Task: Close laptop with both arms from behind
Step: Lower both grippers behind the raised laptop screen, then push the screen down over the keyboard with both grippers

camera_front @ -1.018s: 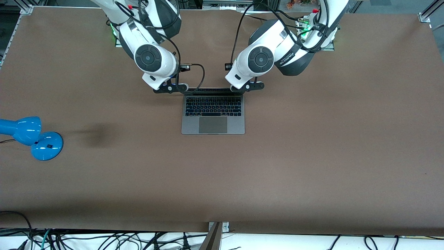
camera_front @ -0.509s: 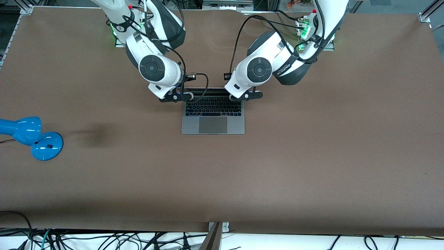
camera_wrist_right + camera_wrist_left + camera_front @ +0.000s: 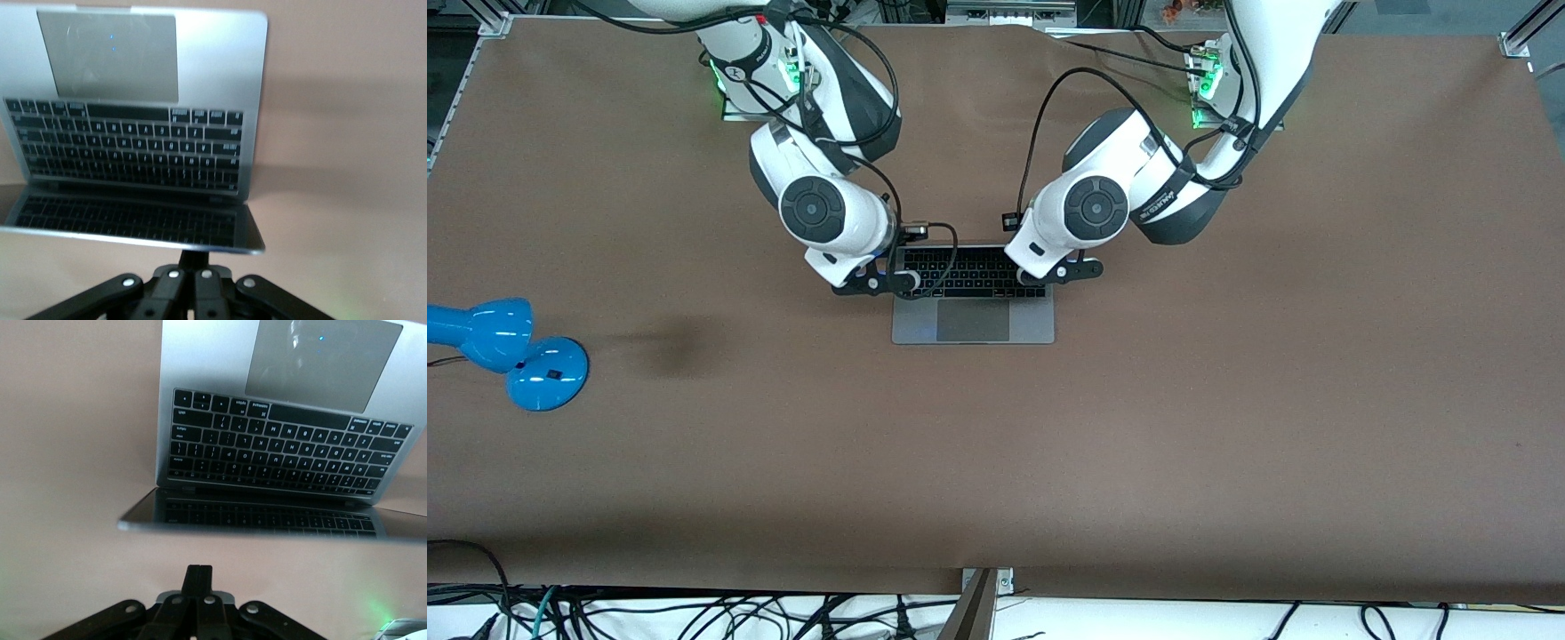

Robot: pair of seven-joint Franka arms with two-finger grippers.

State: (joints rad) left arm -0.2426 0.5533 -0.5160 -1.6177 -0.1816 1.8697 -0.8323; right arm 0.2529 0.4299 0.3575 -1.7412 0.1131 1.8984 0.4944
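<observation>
On the brown table (image 3: 1227, 400) we see the laptop (image 3: 973, 322), trackpad toward the camera, long axis running between the arms' ends; left gripper (image 3: 198, 581) and right gripper (image 3: 194, 261) are clenched over its lid.

Laptop: slim silver-grey metal laptop (image 3: 973, 307) on the brown table (image 3: 1227, 400), near its middle, trackpad end nearest the front camera.
Lid: tilted forward over the keyboard.
Left gripper: black two-finger gripper (image 3: 1069, 271) over the keyboard corner toward the left arm's end, fingers together at the lid's edge.
Right gripper: black two-finger gripper (image 3: 874, 284) over the corner toward the right arm's end, fingers together.
Lamp: blue desk lamp (image 3: 507, 351) at the right arm's end of the table, well apart from the laptop.
</observation>
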